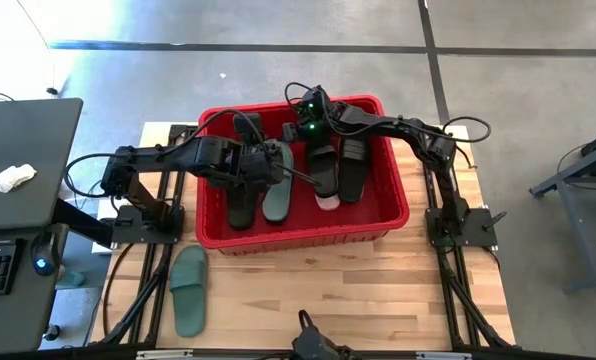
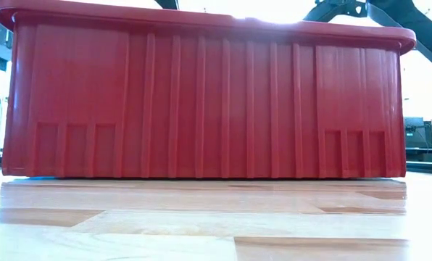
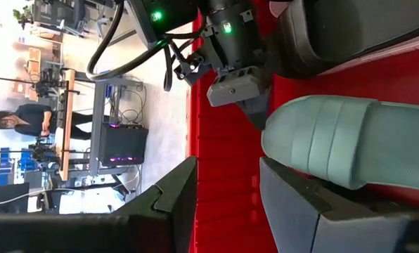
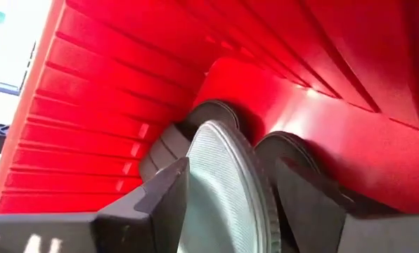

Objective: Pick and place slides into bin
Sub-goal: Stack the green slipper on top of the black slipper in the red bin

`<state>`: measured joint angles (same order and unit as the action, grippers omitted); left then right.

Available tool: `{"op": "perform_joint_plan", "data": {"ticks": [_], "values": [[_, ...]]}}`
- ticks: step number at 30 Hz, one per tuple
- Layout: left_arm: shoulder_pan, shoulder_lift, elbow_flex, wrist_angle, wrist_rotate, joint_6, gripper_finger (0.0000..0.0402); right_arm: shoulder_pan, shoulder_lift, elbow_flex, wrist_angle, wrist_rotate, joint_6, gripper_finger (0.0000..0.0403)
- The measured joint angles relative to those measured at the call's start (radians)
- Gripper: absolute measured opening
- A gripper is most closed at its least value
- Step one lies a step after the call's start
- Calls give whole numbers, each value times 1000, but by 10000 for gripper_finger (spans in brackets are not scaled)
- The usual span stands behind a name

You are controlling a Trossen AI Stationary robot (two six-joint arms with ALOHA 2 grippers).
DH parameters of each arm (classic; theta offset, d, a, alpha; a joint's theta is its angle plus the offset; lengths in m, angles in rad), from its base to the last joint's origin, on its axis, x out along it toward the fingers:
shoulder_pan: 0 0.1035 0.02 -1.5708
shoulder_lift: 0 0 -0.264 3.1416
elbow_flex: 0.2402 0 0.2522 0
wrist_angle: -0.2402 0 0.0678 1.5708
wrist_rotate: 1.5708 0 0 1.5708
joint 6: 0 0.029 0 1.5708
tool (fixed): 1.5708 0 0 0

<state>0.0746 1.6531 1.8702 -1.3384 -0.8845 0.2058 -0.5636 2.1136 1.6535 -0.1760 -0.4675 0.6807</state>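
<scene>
We observed both arms reaching into the bin (image 1: 300, 238), which stood near the middle of the table (image 1: 378, 300). The left gripper (image 1: 266, 165) hovered over the bin's left half, its jaws partly apart; in the left wrist view a sage green slide (image 3: 343, 144) lay just beyond the left fingers (image 3: 294, 211) and not between them, so we judged that it held nothing. The right gripper (image 1: 311, 122) sat at the bin's far wall. In the right wrist view a pale slide (image 4: 227, 190) stood on edge between the parted right fingers (image 4: 153, 204), its ribbed sole facing the camera; whether the fingers touched it we could not tell, and we read this as the release of that slide.

Inside the bin we counted two black slides at left (image 1: 243, 170), the green one (image 1: 278, 190) beside them, and black ones at right (image 1: 350, 168) with a pale slide (image 1: 327, 201) mostly hidden beneath. A second green slide (image 1: 189, 290) lay on the table in front of the bin's left corner.

The step in hand was placement. The next move called for lifting clear of the rim, and for the left arm to fetch the outlying green slide.
</scene>
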Motion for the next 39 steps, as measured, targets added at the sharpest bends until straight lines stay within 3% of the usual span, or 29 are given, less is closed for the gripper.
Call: {"op": "perform_joint_plan", "data": {"ticks": [17, 25, 32, 39], "values": [[31, 0, 0, -15, -6, 35, 138, -46, -66, 0, -23, -22, -35, 202], [31, 0, 0, -34, 38, 93, 138, -73, -161, 0, -36, -129, -60, 202], [31, -2, 0, -45, 216, 192, 138, -75, -276, 0, -148, -195, -160, 202], [30, -63, 0, -50, 503, 319, 138, -52, -425, 0, -409, -191, -366, 202]]}}
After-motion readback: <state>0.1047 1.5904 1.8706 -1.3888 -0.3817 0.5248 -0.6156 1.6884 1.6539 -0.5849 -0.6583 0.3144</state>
